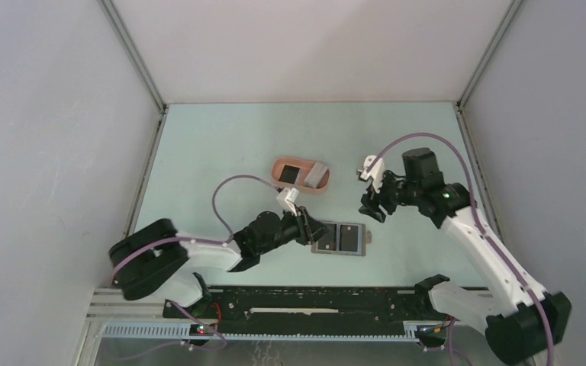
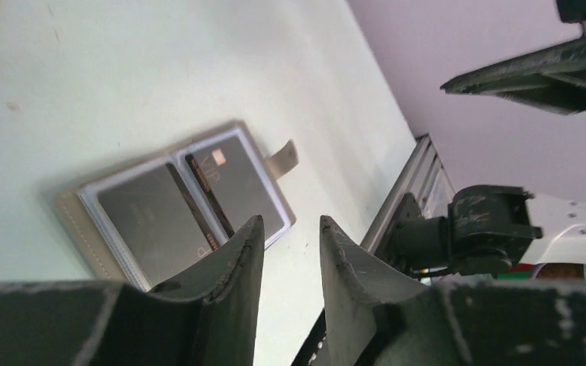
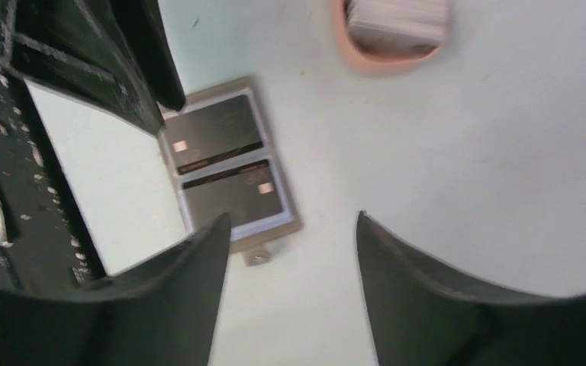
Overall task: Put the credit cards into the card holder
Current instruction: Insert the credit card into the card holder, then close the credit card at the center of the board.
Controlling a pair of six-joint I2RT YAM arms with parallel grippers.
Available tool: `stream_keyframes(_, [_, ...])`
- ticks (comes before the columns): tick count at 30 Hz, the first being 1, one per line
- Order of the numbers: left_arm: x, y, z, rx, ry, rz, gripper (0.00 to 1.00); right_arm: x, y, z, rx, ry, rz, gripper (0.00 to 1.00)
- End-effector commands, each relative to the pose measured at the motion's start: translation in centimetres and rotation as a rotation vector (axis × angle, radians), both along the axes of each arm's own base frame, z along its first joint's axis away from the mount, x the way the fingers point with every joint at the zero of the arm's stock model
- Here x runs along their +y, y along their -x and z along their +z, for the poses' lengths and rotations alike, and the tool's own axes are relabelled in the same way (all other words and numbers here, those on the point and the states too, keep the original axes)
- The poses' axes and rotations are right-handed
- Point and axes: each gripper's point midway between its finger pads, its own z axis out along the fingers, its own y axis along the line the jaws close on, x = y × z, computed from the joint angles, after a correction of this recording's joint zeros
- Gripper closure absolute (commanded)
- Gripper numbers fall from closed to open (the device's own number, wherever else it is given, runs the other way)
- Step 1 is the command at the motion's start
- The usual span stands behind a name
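Left pincer (image 2: 290,226) parted, black card (image 2: 238,184) marked "VIP" in wallet (image 2: 73,215)

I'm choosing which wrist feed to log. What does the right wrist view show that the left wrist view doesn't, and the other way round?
Only the right wrist view clearly shows the pink tray, with whitish cards inside it. Only the left wrist view shows a black arm joint. Both show the open grey wallet lying flat, with two dark cards in its sleeves.
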Motion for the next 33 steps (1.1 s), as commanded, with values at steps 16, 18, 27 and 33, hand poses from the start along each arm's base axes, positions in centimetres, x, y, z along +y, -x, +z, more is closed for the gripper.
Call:
stream_keyframes(16, [12.2, -2.0, 4.0, -0.256, -0.196, 0.395, 0.00, -0.9, 1.1, -6.5, 0.259, 0.150, -0.043, 0.09])
stream_keyframes(18, [12.1, -1.5, 3.7, -0.240, -0.170, 0.372, 0.00, -1.4, 0.7, -8.2, 0.304, 0.206, -0.080, 0.12])
stream_keyframes(27, [7.7, 1.0, 0.4, -0.020, -0.110, 0.189, 0.15, -1.0, 0.6, -13.0, 0.480, 0.345, -0.123, 0.31])
stream_keyframes(33, [5.9, 1.1, -3.4, 0.113, -0.155, 0.171, 0.19, -1.4, 0.9, -15.2, 0.550, 0.417, -0.135, 0.49])
